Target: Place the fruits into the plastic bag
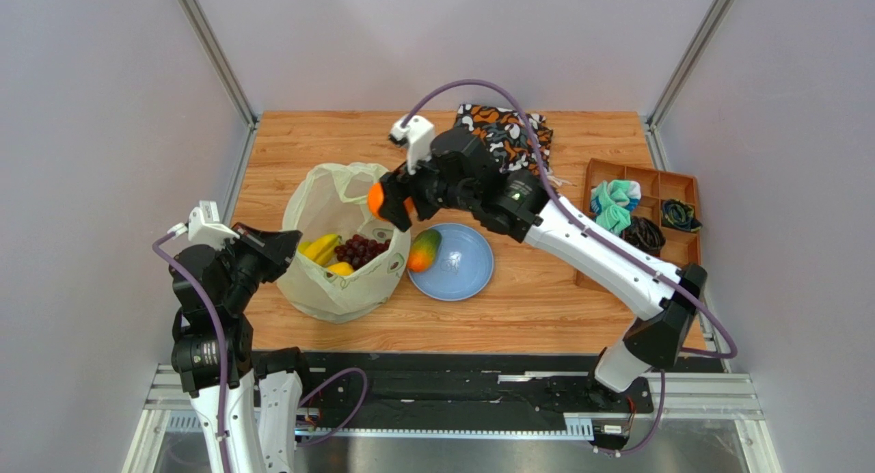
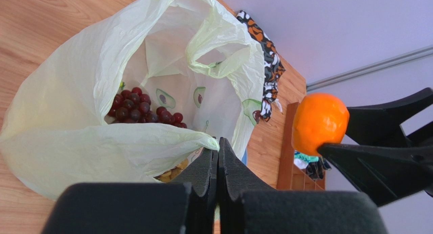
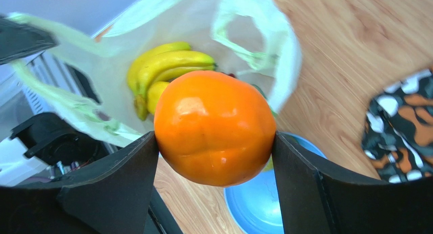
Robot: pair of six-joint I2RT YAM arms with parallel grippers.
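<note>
snugly in right claw (image 3: 214, 138), glossy orange (image 3: 214, 117), faintly ridged, seemingly smooth-skinned

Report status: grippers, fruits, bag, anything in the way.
Left gripper shut on plastic bag rim. Right gripper shut on orange, at bag mouth's edge. Bananas, grapes inside; mango on blue plate. Nothing blocking the opening.

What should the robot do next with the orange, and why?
Probably slide the right end effector a bit further left, over the plastic bag's mouth, before letting go. The orange it grips hangs near the bag's right rim, close to the blue plate, while the left end effector pinches the near rim, holding it open.
</note>
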